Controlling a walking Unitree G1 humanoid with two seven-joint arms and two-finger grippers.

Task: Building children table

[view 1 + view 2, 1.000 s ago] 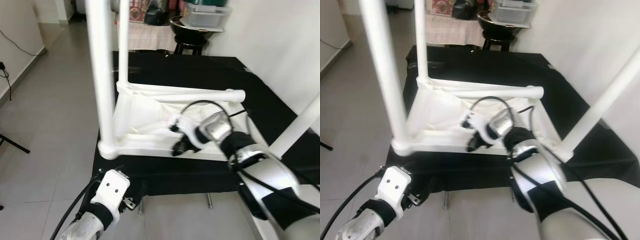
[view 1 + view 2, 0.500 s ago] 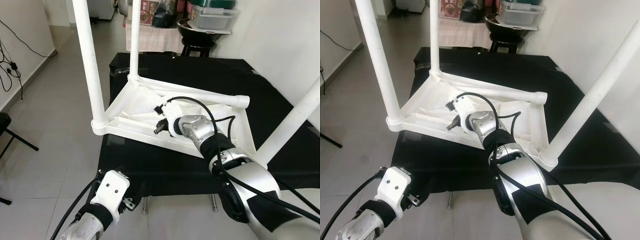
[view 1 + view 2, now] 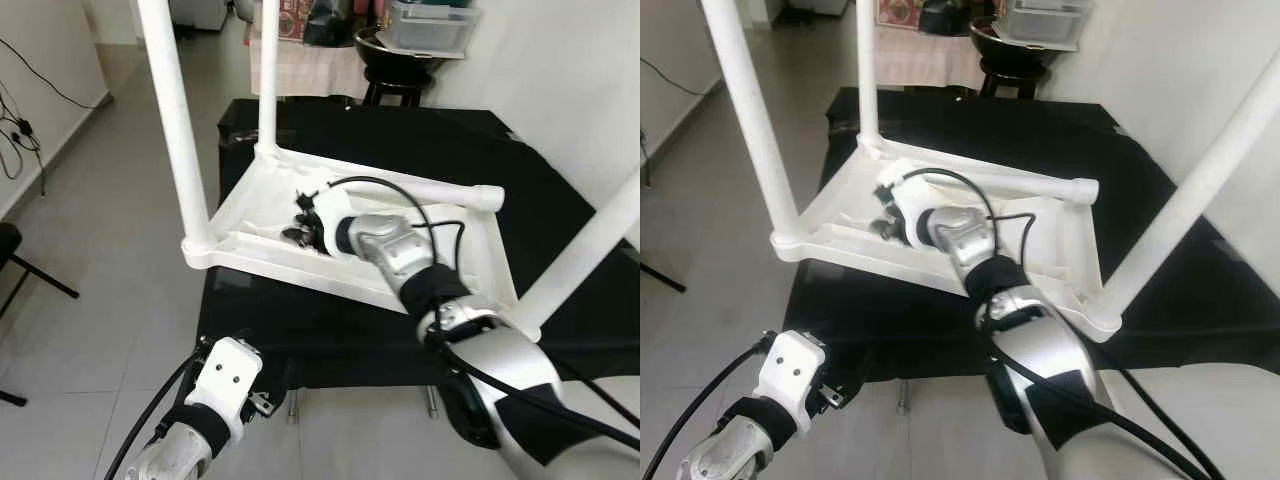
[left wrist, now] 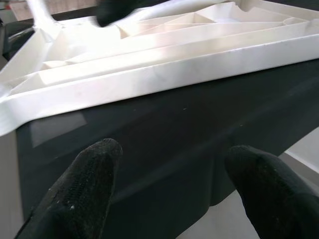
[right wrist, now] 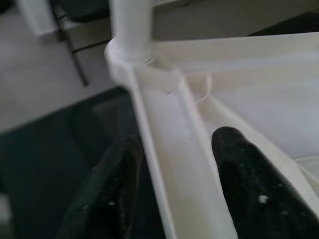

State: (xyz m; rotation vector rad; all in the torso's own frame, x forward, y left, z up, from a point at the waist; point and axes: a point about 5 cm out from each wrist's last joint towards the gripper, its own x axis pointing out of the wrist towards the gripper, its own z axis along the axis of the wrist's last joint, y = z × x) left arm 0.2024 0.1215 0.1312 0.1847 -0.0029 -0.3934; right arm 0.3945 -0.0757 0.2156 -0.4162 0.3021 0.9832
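White plastic upturned tabletop with tubular legs (image 3: 470, 250) lies on black cloth-covered platform (image 3: 560, 210), centre. Your right gripper (image 3: 303, 222) has slid toward 10 o'clock, fingers parted, straddling rim rib; repositioning likely. Left gripper (image 4: 169, 199) open, idle at 6 o'clock

Head cameras look down on the upturned white table (image 3: 300, 215) — wrist cameras sit close against its rim.
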